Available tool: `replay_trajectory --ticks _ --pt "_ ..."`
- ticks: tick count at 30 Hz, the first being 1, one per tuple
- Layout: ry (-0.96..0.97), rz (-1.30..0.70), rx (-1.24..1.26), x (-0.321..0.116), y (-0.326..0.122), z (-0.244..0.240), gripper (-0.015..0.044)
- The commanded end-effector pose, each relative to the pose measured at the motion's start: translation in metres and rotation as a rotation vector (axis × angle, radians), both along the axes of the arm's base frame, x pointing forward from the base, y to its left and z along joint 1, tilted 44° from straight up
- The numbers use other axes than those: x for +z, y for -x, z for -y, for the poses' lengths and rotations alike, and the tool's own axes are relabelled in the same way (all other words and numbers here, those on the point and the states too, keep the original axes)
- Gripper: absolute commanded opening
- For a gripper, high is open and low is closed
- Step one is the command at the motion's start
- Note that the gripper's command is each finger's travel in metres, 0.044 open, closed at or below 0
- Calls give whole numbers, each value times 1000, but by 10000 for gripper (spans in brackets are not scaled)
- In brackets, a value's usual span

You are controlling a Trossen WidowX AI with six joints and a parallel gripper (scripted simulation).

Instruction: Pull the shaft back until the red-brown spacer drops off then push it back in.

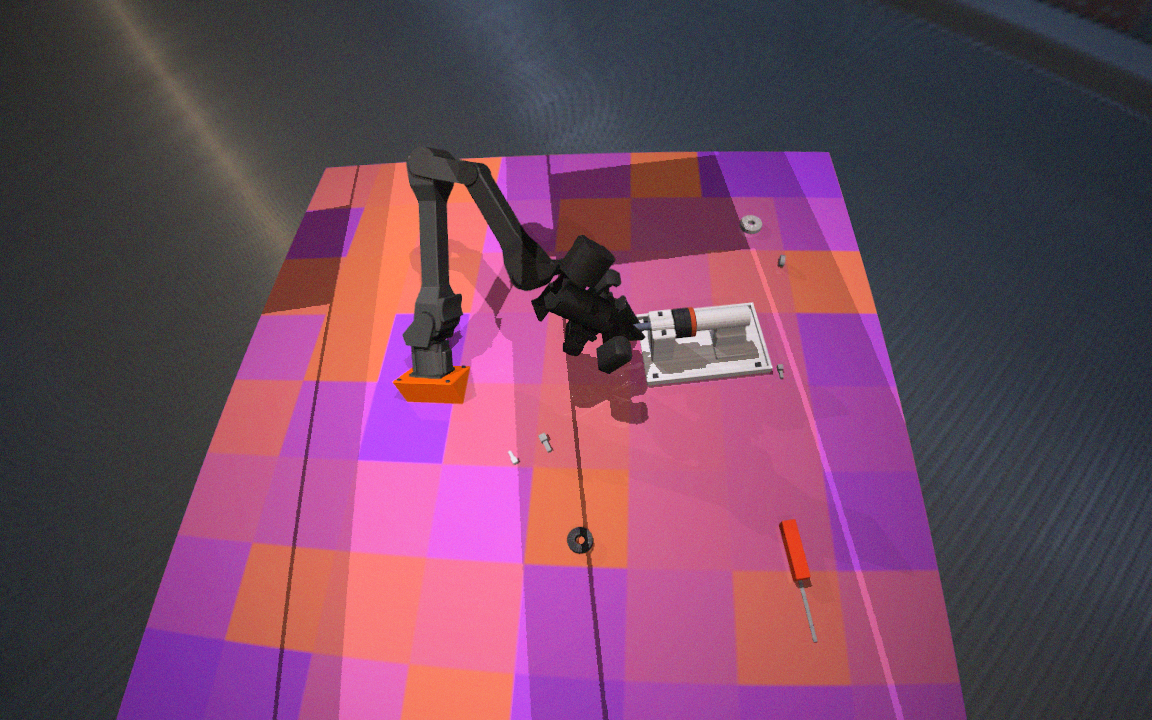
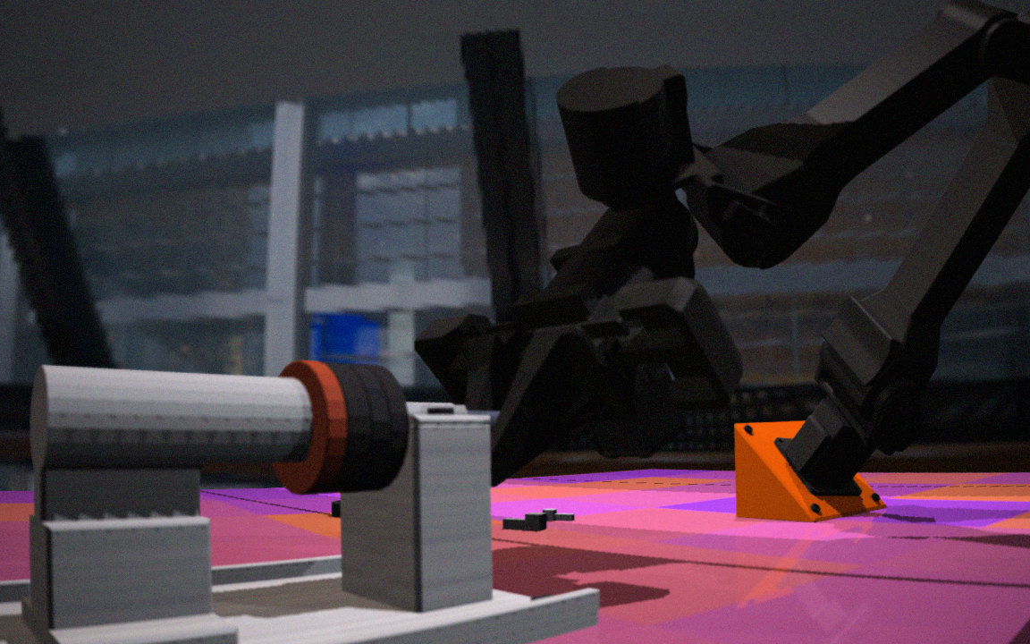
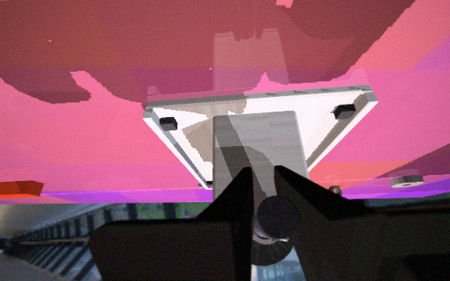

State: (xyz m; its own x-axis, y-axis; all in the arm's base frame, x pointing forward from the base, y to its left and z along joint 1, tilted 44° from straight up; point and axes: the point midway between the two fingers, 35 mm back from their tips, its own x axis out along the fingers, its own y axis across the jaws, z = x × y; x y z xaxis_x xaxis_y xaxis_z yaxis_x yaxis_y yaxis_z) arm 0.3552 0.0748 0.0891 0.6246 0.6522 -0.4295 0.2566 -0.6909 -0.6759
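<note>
Black two-fingered gripper [image 1: 637, 329] [image 2: 488, 436] [image 3: 262, 173] pinching the dark round shaft [image 1: 642, 326] [image 3: 278, 217] by its protruding end. Flat red-brown ring spacer [image 1: 693, 321] [image 2: 316, 424] on shaft, between big white cylindrical housing [image 1: 723, 317] [image 2: 166, 416] and black spacers [image 1: 681, 322] [image 2: 367, 427].

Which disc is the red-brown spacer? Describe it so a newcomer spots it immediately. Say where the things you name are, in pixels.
Find the white tray [image 1: 707, 374] [image 2: 415, 622] [image 3: 323, 129] carrying a thick pale cylinder [image 1: 721, 318] [image 2: 174, 412] above it. At the cylinder's end facing the arm sits the red-brown spacer [image 1: 693, 321] [image 2: 328, 428], an upright disc. Its neighbours, stacked on its other side, are black; it alone is red-brown.
</note>
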Motion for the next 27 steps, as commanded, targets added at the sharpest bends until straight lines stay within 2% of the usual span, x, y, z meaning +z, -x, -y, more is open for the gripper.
replay_trajectory --ticks 1,27 --pt "-2 -1 0 0 4 1 0" --pt "-2 -1 0 -2 12 3 0"
